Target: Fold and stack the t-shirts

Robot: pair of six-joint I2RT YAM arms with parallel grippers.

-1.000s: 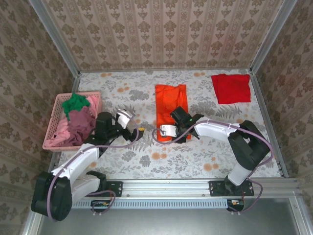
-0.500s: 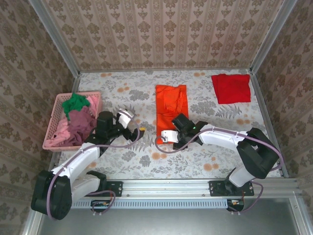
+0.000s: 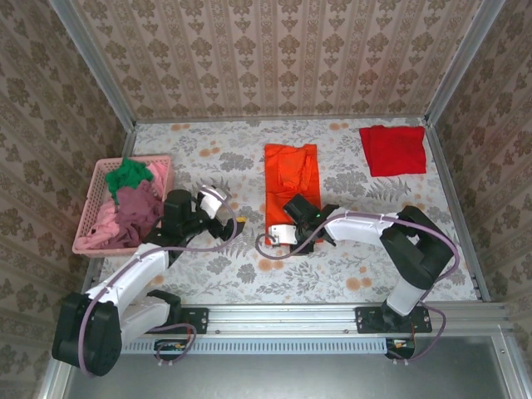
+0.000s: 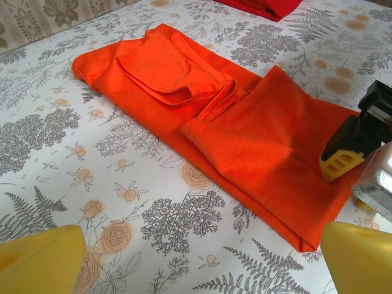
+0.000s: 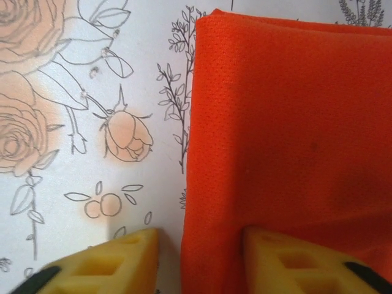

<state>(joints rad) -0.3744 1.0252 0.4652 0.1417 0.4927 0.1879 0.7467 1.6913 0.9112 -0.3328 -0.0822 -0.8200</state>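
1. Table (image 3: 349, 266): flat, covered in a floral print. The arms hide part of its near half.
2. Basket (image 3: 98, 173): pink plastic lattice at the left edge. It holds a green shirt (image 3: 129, 174), a mauve shirt (image 3: 137, 208) and a pink shirt (image 3: 100, 233), heaped and crumpled so that their outlines cannot be made out.
3. Orange shirt (image 3: 289, 170): mid-table, a fine knit folded into a long strip, with a sleeve turned onto the far end. From above, its near end is partly hidden under the right arm. Its position is unchanged from a second ago.
4. Red shirt (image 3: 392, 150): folded roughly square at the far right, well apart from the orange one. The left wrist view cuts it off at the top edge.
5. Right hand (image 5: 202, 257): at the middle of the orange shirt's near edge. Its yellow foam fingers (image 5: 104, 263) stand narrowly apart. One is over bare table and one over cloth, with the shirt's edge flat between them, unpinched. The hand has shifted slightly nearer and leftward.
6. Left hand (image 3: 226, 214): wide apart and holding nothing, between basket and orange shirt. Its pose is unchanged, and its wrist view shows the fingertips in the bottom corners.
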